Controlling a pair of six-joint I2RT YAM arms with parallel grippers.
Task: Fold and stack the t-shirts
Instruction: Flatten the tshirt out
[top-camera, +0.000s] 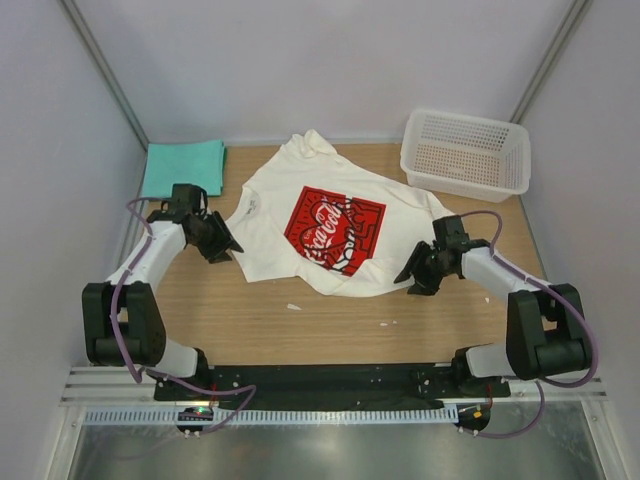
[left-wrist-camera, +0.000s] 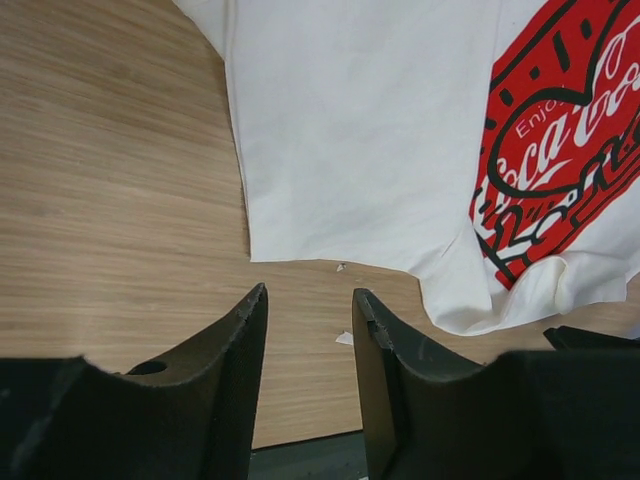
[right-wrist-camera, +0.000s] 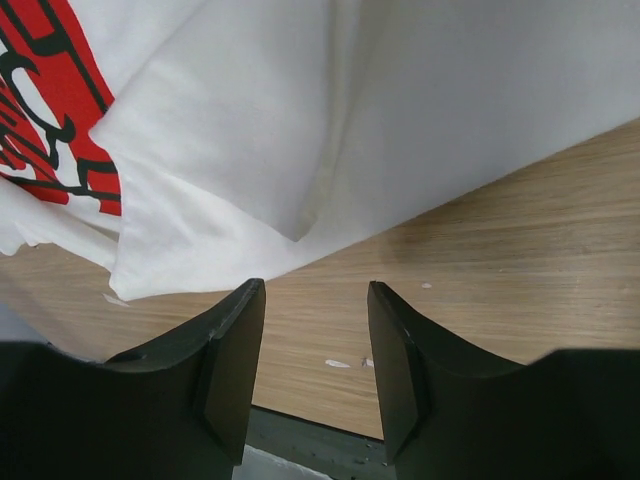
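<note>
A white t-shirt (top-camera: 330, 215) with a red print lies partly folded and rumpled in the middle of the table; it also fills the top of the left wrist view, white t-shirt (left-wrist-camera: 370, 130), and of the right wrist view, white t-shirt (right-wrist-camera: 330, 110). A teal-green t-shirt (top-camera: 182, 167) lies folded flat at the back left. My left gripper (top-camera: 228, 247) hovers just off the white shirt's left edge, open and empty, left gripper (left-wrist-camera: 310, 305). My right gripper (top-camera: 410, 278) stands by the shirt's right lower edge, open and empty, right gripper (right-wrist-camera: 316, 300).
A white plastic mesh basket (top-camera: 466, 153) stands at the back right corner. Small white scraps (top-camera: 293, 306) lie on the wooden table (top-camera: 330, 325) in front of the shirt. Grey walls close in on both sides.
</note>
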